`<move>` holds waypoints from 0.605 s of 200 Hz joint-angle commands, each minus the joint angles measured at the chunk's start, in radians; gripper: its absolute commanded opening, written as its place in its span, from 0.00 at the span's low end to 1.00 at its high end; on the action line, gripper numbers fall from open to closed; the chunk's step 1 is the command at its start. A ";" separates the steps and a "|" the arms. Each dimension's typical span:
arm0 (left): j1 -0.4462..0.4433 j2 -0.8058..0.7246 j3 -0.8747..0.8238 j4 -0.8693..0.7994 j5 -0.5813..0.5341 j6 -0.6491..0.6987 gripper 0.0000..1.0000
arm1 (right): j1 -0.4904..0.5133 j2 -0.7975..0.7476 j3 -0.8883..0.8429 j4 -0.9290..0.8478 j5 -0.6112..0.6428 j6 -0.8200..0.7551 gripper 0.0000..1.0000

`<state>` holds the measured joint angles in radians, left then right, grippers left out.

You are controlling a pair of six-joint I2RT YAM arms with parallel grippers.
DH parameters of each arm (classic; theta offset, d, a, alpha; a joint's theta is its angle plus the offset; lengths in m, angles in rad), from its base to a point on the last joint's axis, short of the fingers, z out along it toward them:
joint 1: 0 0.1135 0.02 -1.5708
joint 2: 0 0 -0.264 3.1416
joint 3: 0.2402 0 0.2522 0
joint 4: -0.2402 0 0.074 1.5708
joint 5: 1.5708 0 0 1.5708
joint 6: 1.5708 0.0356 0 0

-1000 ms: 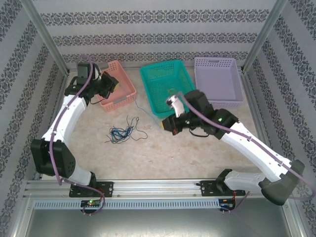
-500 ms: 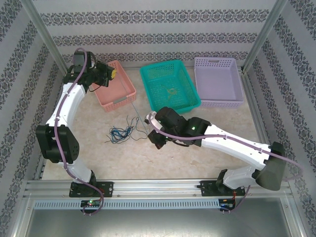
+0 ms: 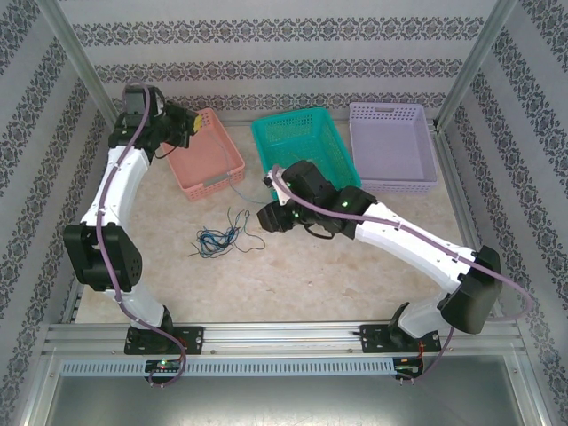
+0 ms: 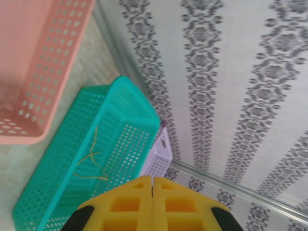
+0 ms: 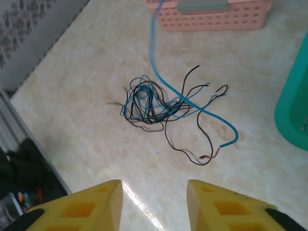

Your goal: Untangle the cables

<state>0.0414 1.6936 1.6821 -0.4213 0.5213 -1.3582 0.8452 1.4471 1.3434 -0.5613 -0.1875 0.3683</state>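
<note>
The cables lie as a loose tangle of thin black and blue wires [image 3: 217, 238] on the table left of centre; the right wrist view shows the tangle [image 5: 149, 103] ahead of my fingers. A thicker blue cable [image 5: 190, 103] runs from my left gripper across the tangle to a bare end. A yellowish wire [image 4: 91, 159] lies inside the teal basket [image 4: 120, 125]. My right gripper [image 3: 269, 216] hovers open and empty just right of the tangle [image 5: 154, 185]. My left gripper [image 3: 191, 124] is raised over the pink basket's far corner, shut on the thicker blue cable.
Three baskets stand along the back: pink [image 3: 213, 182], teal [image 3: 262, 151] and purple [image 3: 399, 185]. Metal frame posts and patterned walls close in the sides and back. Open tabletop lies in front of the tangle.
My right arm swung left from the teal basket to a spot beside the tangle, and its jaws opened. My left gripper drew back slightly toward the pink basket's far corner, still shut.
</note>
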 commanded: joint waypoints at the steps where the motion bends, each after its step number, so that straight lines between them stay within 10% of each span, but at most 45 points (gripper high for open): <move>1: 0.014 -0.065 0.108 -0.023 -0.047 0.089 0.00 | -0.068 0.009 0.023 0.051 -0.065 0.099 0.53; 61: 0.048 -0.075 0.299 0.027 -0.125 0.207 0.00 | -0.153 0.284 0.270 0.055 -0.084 0.335 0.53; 121: 0.089 -0.092 0.351 0.071 -0.212 0.269 0.00 | -0.146 0.850 0.912 -0.083 -0.103 0.443 0.42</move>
<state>0.1135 1.6276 2.0113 -0.3988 0.3698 -1.1561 0.6960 2.1311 2.0453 -0.5507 -0.2859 0.7471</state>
